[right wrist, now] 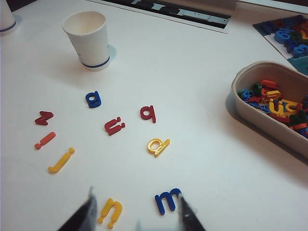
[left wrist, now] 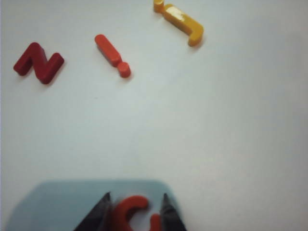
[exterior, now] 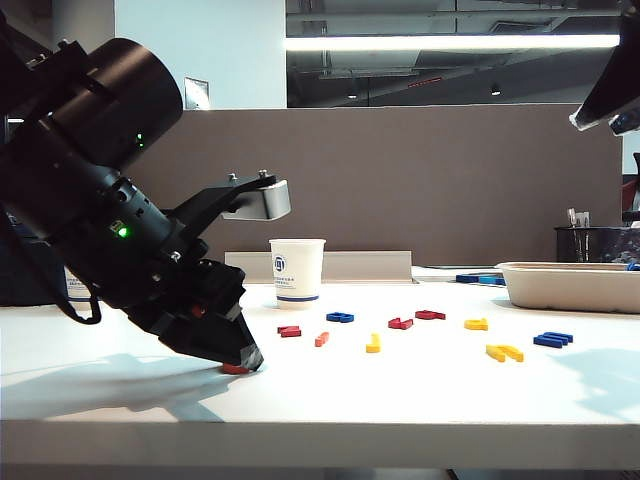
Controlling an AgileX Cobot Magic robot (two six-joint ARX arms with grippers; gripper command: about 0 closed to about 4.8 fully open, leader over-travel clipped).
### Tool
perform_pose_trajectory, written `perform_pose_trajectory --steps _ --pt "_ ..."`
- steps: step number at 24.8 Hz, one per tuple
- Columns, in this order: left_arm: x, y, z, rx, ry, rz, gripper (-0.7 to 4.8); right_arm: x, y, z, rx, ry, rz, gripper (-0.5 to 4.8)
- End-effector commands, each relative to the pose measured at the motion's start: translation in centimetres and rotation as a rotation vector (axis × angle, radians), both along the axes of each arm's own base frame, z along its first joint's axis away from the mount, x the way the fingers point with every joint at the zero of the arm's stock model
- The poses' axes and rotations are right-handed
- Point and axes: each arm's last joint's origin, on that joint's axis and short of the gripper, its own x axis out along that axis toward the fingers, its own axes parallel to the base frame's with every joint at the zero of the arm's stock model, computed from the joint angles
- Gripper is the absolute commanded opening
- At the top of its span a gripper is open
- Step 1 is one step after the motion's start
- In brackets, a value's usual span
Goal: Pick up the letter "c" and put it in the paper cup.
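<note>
The letter "c" (left wrist: 124,211), orange-red and flat, lies on the white table between the fingertips of my left gripper (left wrist: 136,196). The two dark tips stand close against its sides, and the jaws are closed on it. In the exterior view that gripper (exterior: 246,360) is tilted down to the table at the front left, with the letter "c" (exterior: 234,369) showing as a red sliver under its tip. The paper cup (exterior: 297,270) stands upright behind it, mid-table, and also shows as the paper cup (right wrist: 89,38) in the right wrist view. My right gripper (right wrist: 136,206) hangs open above the table, holding nothing.
Loose letters lie around: a dark red z (left wrist: 37,62), an orange-red bar with dot (left wrist: 111,54), a yellow j (left wrist: 180,23), a yellow n (right wrist: 111,211), a blue m (right wrist: 166,199). A beige tray (right wrist: 240,103) of letters sits at the right. A second cup (right wrist: 6,17) stands further back.
</note>
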Motion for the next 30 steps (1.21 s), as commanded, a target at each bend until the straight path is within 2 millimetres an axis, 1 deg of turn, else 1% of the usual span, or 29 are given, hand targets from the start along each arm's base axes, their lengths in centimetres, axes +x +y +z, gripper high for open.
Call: perform_pose_trajectory --steps 1,4,7,15,18,25,30 --pt "-0.4 0.4 -0.7 0.071 0.055 0.019 1.15 0.1 0.0 0.3 0.001 -0.024 -0.001 2.12" --pt "-0.1 0.2 -0.2 0.059 0.033 0.022 1.15 0.1 0.0 0.3 0.001 -0.023 -0.001 2.12" --pt "0.3 0.0 0.9 0.037 -0.005 0.028 1.15 0.1 0.0 0.3 0.001 -0.023 -0.001 2.12" --pt "1.3 -0.7 2.9 0.003 -0.07 0.038 1.15 0.1 0.0 0.3 0.001 -0.023 -0.001 2.12" --pt "1.7 -1.0 3.4 -0.009 -0.086 0.039 1.15 0.1 0.0 0.3 0.001 -0.023 -0.001 2.12" --pt "1.9 -1.1 3.9 -0.022 -0.108 0.042 1.15 0.1 0.0 0.3 0.001 -0.023 -0.001 2.12" --pt "2.5 -1.5 4.9 -0.048 -0.153 0.052 1.15 0.1 0.0 0.4 0.003 -0.039 -0.001 2.11"
